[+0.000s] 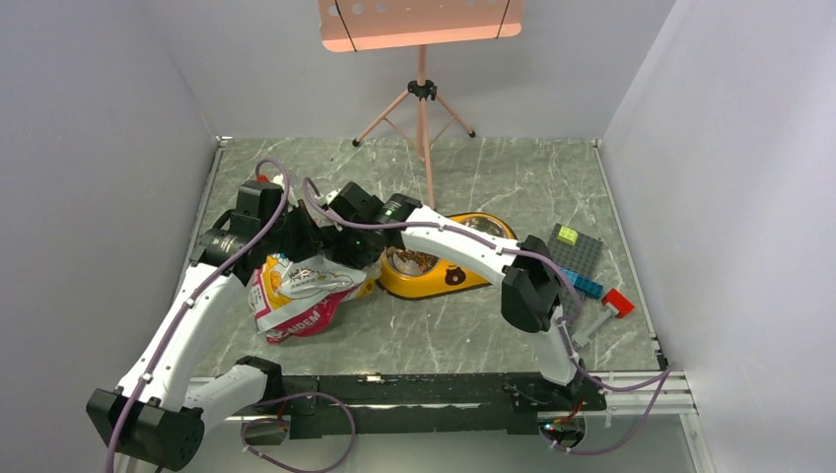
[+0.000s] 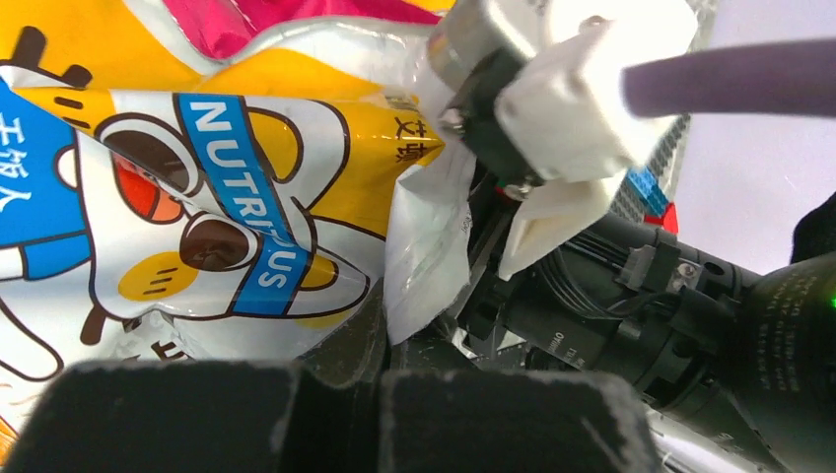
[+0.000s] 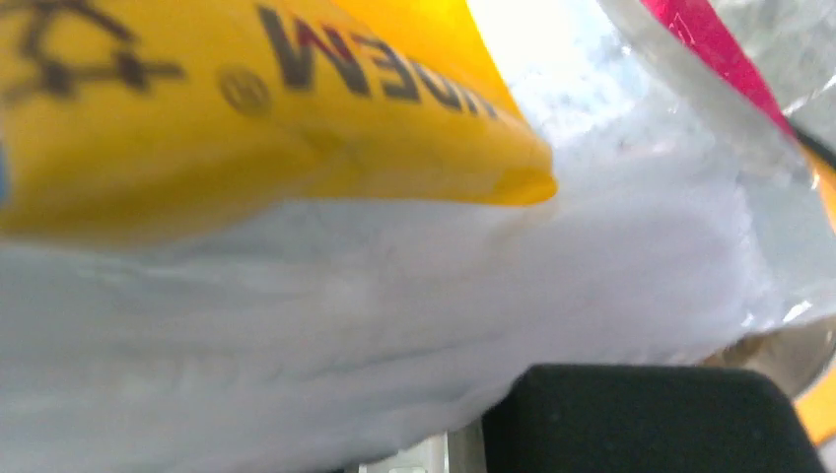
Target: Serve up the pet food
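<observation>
Here, a crinkly white-and-yellow bag (image 1: 301,296) with cartoon print and a magenta band lies slumped on the marbled table (image 1: 493,335). It is bunched against the left gripper (image 1: 301,244) and right gripper (image 1: 340,246); whether either grips it cannot be told. Just right of the right gripper, brown kibble (image 1: 412,261) sits in a steel bowl of a glossy yellow feeder (image 1: 449,279).

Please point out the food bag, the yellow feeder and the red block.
food bag (image 1: 304,318): top external view, magenta band
yellow feeder (image 1: 420,287): top external view, front wall
red block (image 1: 618,301): top external view, upper face
</observation>
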### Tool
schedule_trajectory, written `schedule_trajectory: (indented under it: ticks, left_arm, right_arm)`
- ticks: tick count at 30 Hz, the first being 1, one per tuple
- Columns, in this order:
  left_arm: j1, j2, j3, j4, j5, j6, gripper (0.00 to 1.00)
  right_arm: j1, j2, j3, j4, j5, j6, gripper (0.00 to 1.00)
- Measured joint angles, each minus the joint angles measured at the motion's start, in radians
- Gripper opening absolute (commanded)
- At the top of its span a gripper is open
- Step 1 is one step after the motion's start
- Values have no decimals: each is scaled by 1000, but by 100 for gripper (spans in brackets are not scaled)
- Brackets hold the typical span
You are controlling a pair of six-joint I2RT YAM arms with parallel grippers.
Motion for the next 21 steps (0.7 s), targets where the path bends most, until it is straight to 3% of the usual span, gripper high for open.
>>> schedule_trajectory:
  ticks: [3, 9, 21]
  left_arm:
    - [3, 24, 26, -6, -30, 0, 0]
    - [-1, 24, 69, -53, -61, -5, 0]
    - [-10, 23, 132, -127, -129, 27, 0]
  right_arm:
    - [-16, -50, -136, 216, 2, -1, 0]
    - [-19, -209, -338, 474, 37, -1, 0]
    - [-16, -470, -590, 589, 37, -18, 0]
